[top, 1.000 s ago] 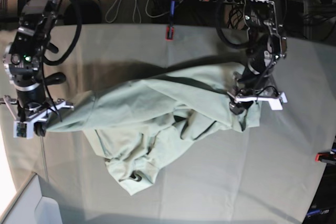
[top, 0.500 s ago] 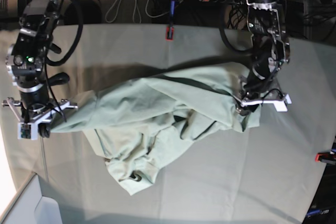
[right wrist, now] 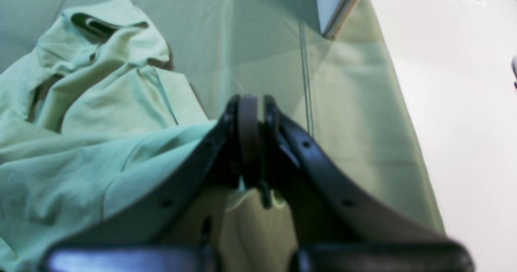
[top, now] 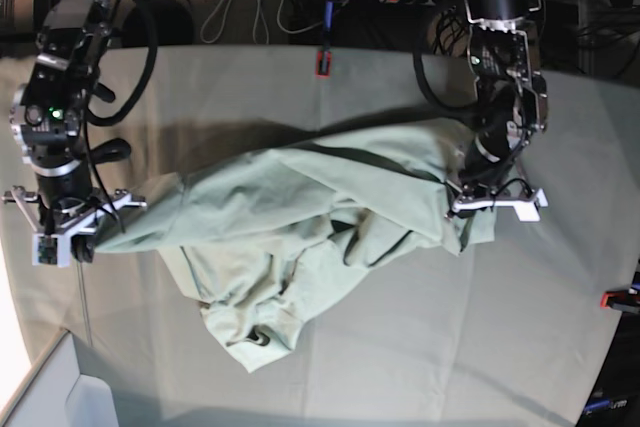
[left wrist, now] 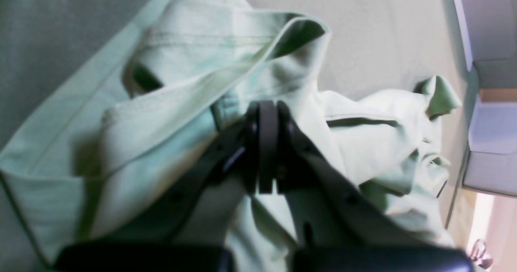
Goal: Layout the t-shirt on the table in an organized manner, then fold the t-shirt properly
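- The t-shirt (top: 300, 237) is seen crumpled across the middle of the desk (top: 520, 317), stretched from 9 o'clock to 3 o'clock in the base view, with a bunched lobe hanging toward 6 o'clock.
- The left claw (top: 470, 205) is found at the shirt's 3 o'clock end; in its wrist view the left claw (left wrist: 266, 114) is pressed closed, with folds of mint fabric beneath the tips.
- A stitched hem is shown looping above that claw toward 12 o'clock in the left wrist view.
- The right claw (top: 85, 237) is placed at the shirt's 9 o'clock end; in its wrist view the right claw (right wrist: 250, 114) is closed, and a shirt edge is gripped between its jaws.
- The rest of the shirt (right wrist: 80, 102) is spread toward 9 o'clock of that claw, lying on the grey-green cover.
- A red clamp (top: 322, 62) is fixed at the desk's 12 o'clock edge, and another (top: 620, 298) near 3 o'clock.
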Robot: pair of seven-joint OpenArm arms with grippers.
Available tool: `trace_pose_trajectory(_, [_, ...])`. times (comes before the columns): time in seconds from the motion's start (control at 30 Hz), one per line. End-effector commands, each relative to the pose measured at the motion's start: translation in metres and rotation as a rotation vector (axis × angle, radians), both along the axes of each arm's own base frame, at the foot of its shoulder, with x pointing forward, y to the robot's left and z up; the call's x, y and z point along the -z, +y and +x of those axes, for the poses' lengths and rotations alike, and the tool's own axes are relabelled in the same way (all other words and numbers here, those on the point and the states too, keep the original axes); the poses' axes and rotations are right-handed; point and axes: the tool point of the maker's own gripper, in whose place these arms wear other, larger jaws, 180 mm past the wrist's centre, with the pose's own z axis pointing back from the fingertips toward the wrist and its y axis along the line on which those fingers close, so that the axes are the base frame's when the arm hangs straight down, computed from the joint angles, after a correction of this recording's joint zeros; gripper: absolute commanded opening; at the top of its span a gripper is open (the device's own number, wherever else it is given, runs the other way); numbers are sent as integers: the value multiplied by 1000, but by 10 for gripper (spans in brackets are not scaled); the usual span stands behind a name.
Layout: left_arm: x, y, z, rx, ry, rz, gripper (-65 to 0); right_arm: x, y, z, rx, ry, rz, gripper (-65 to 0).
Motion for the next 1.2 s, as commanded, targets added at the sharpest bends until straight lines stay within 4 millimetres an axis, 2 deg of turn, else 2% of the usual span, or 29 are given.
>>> trace_pose_trajectory(0.0, [-24, 2, 12, 1, -82, 13, -649, -17, 0, 7, -18, -58, -16, -650])
trace_pose_trajectory(0.13, [-44, 6, 6, -2, -133, 40, -649, -17, 0, 7, -18, -58, -16, -650])
trace_pose_trajectory(0.23, [-39, 6, 5, -4, -120, 35, -644, -17, 1, 7, -19, -59, -14, -650])
trace_pose_trajectory(0.33, [-22, 4, 0, -2, -71, 23, -638, -17, 1, 7, -19, -59, -14, -650])
trace_pose_trajectory(0.4, [-18, 3, -2, -3, -60, 20, -588, -16, 1, 7, -19, -59, -12, -650])
trace_pose_trajectory(0.53, [-13, 0, -5, -1, -51, 11, -391, -16, 1, 7, -19, -59, -12, -650])
trace_pose_trajectory(0.6, [-13, -1, -5, -10, -53, 4, -326, -15, 1, 6, -19, -56, -12, -650])
trace_pose_trajectory(0.73, [-4, -2, -7, -11, -30, -4, -321, -15, 1, 6, -19, -56, -12, -650])
trace_pose_trajectory(0.83, [-9, -1, 5, -10, -44, -5, -321, -14, 1, 5, -19, -53, -12, -650])
trace_pose_trajectory(0.9, [-3, -2, 5, -10, -27, -12, -321, -14, 1, 5, -19, -51, -12, -650])
trace_pose_trajectory(1.17, [-7, -3, 14, -10, -41, -17, -321, -14, 0, 5, -18, -50, -16, -650])
